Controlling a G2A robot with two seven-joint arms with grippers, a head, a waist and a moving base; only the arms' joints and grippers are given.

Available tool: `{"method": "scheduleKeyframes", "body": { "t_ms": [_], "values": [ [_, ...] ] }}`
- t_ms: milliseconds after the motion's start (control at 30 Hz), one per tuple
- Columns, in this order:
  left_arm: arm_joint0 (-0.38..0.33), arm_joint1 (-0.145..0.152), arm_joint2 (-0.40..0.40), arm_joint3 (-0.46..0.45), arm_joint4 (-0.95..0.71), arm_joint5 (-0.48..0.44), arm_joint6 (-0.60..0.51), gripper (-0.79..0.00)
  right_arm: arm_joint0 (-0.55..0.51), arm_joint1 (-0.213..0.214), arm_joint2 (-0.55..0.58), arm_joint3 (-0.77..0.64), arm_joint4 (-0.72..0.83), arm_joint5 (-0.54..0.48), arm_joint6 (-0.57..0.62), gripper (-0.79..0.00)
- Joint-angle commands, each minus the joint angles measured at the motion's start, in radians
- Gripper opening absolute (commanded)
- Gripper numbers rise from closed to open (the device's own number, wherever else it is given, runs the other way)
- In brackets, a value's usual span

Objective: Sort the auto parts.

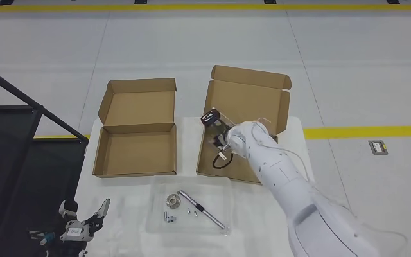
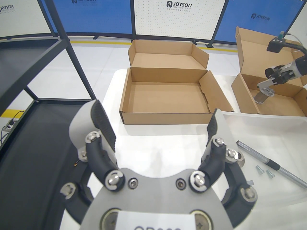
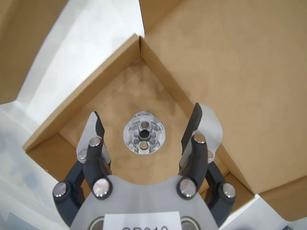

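Closest to the robot, the left end effector [image 2: 156,112] is being held open over the near left corner of the white table [image 1: 186,144]. Its ribbed black pads [image 2: 102,123] are being held well apart and nothing is being gripped between them. A black metal rack [image 2: 36,120] is being shown just beside that corner, off the table.

Along the table's near edge a clear plastic tray [image 1: 212,186] is being used to carry loose parts. A long slim metal rod [image 1: 202,209] with a dark sleeve at its middle is being shown lying slantwise. A round flanged disc [image 1: 172,201], two small bolts [image 2: 259,169] and a small metal fitting [image 1: 169,218] are being shown near it, each apart from the rest.

Beyond the tray two shallow boxes of brown corrugated cardboard are being shown side by side, their lids folded back. The left box [image 1: 136,151] is being shown with its smooth flat floor.

Over the right box [image 1: 250,99], near its left wall, the right end effector [image 3: 146,117] is being held with its fingers spread wide, clasping nothing. Below and between them a flanged metal hub [image 3: 144,135] is being shown. It is round, with a central bore and smaller holes around it. Whether it is touching the cardboard floor of that box cannot be told.
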Motion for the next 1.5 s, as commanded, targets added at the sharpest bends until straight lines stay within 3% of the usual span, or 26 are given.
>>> {"method": "scheduleKeyframes", "body": {
  "t_ms": [0,200,400,667,800,1033,1467],
  "values": [
    [0.000,0.000,0.000,0.000,0.000,0.000,0.000,0.000,0.003,0.006,0.007,-0.024,0.000,-0.022,-0.017,-0.018],
    [0.000,0.000,0.000,0.000,0.000,0.000,0.000,0.000,-0.025,0.042,0.034,-0.150,-0.019,-0.107,-0.075,0.000],
    [0.000,0.000,0.000,0.000,0.000,0.000,0.000,0.000,-0.139,0.116,0.094,-0.442,-0.070,-0.193,-0.049,0.000],
    [0.000,0.000,0.000,0.000,0.000,0.000,0.000,0.000,-0.474,0.240,0.270,-1.086,-0.130,-0.298,0.230,0.000],
    [0.000,0.000,0.000,0.000,0.000,0.000,0.000,0.000,-0.592,0.270,0.284,-1.294,-0.148,-0.378,0.390,0.000],
    [0.000,0.000,0.000,0.000,0.000,0.000,0.000,0.000,-0.621,0.270,0.184,-1.366,-0.170,-0.390,0.576,0.000],
    [0.000,0.000,0.000,0.000,0.000,0.000,0.000,0.000,-0.621,0.270,0.184,-1.366,-0.170,-0.390,0.576,0.000]
  ]
}}
